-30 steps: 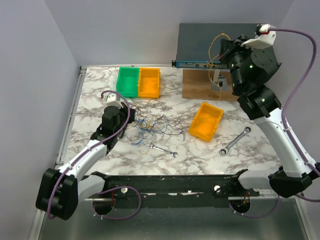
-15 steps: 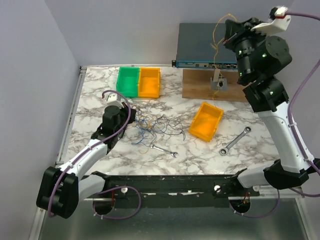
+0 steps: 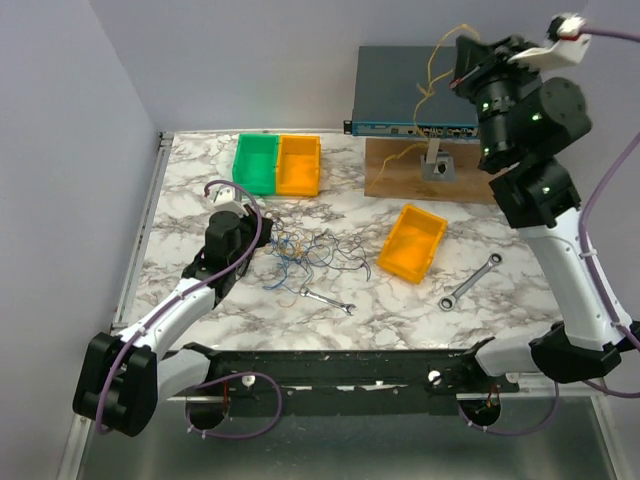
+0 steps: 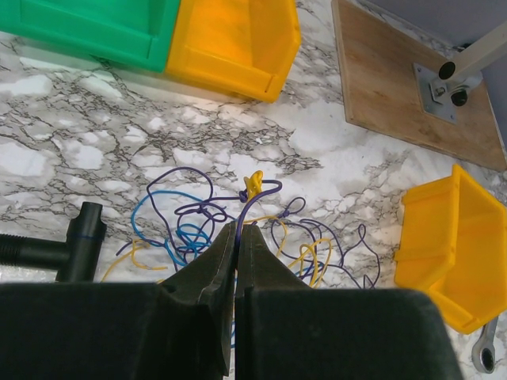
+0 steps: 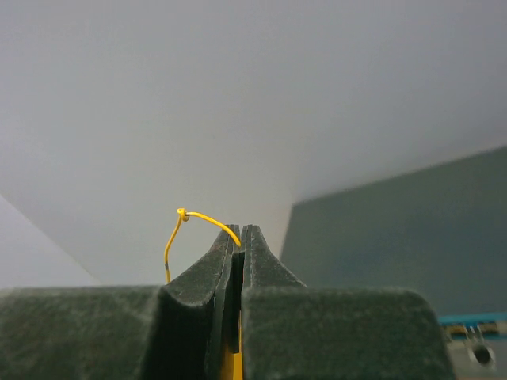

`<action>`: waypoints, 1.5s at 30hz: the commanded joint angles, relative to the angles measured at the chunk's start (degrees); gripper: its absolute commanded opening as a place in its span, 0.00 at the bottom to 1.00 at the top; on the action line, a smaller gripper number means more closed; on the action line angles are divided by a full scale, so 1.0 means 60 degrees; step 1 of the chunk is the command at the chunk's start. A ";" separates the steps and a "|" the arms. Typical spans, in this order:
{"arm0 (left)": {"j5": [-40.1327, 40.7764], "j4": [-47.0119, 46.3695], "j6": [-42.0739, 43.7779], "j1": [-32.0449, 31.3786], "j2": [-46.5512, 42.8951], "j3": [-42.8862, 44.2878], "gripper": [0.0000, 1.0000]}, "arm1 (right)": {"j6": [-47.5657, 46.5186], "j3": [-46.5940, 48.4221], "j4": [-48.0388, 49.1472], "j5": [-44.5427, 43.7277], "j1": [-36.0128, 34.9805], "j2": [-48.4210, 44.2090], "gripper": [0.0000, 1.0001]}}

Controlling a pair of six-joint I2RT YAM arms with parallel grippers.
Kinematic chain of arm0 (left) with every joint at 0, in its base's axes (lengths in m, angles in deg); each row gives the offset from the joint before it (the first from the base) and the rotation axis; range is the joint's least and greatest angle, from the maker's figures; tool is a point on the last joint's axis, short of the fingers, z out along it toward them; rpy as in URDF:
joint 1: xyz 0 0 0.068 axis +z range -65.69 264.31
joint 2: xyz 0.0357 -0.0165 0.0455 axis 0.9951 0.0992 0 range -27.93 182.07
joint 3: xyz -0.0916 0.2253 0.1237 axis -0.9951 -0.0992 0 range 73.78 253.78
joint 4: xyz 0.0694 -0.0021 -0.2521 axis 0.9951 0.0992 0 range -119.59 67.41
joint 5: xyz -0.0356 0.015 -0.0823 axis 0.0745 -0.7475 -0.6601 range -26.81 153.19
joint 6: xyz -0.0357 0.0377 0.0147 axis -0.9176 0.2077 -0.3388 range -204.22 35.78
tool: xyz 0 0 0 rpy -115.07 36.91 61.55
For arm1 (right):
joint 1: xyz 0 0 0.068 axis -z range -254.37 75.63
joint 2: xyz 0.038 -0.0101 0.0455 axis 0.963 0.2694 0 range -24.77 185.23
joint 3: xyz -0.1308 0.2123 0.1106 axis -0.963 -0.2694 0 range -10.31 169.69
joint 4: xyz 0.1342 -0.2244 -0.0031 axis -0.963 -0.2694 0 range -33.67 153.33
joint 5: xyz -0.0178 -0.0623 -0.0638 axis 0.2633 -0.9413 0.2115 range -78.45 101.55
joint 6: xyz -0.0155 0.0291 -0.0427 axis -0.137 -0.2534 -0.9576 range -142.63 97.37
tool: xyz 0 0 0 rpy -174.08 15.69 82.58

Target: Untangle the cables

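Note:
The cables (image 3: 312,250) lie as a loose tangle of thin blue, dark purple and yellow wires on the marble table, left of centre. In the left wrist view they spread out (image 4: 190,229) ahead of the jaws. My left gripper (image 3: 262,230) is low at the tangle's left edge, and its jaws (image 4: 238,229) are shut on a dark purple wire (image 4: 255,199). My right gripper (image 3: 462,52) is raised high at the back right, in front of the wall. Its jaws (image 5: 241,229) are shut on a yellow cable (image 5: 202,218), which hangs down (image 3: 433,65) over the grey box.
A green bin (image 3: 256,162) and an orange bin (image 3: 298,165) stand at the back left. Another orange bin (image 3: 412,243) lies right of the tangle. A small wrench (image 3: 327,301) and a larger wrench (image 3: 470,281) lie on the table. A grey box (image 3: 405,95) sits above a wooden board (image 3: 395,180).
My right arm has risen and swung to the right, lifting the yellow cable higher above the grey box. The left arm and the tangle have not moved.

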 commanded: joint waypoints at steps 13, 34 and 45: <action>-0.0351 -0.0165 0.0110 0.0024 0.0100 0.0199 0.04 | 0.0048 -0.6758 0.1125 -0.2453 0.0055 -0.2215 0.01; -0.0427 -0.0180 0.0110 0.0024 0.0192 0.0240 0.04 | -0.1160 -0.1041 0.0531 -0.1741 0.0152 -0.0507 0.01; -0.0427 -0.0165 0.0110 0.0024 0.0191 0.0257 0.04 | -0.0808 -0.3670 0.0894 -0.2182 0.0150 -0.1431 0.01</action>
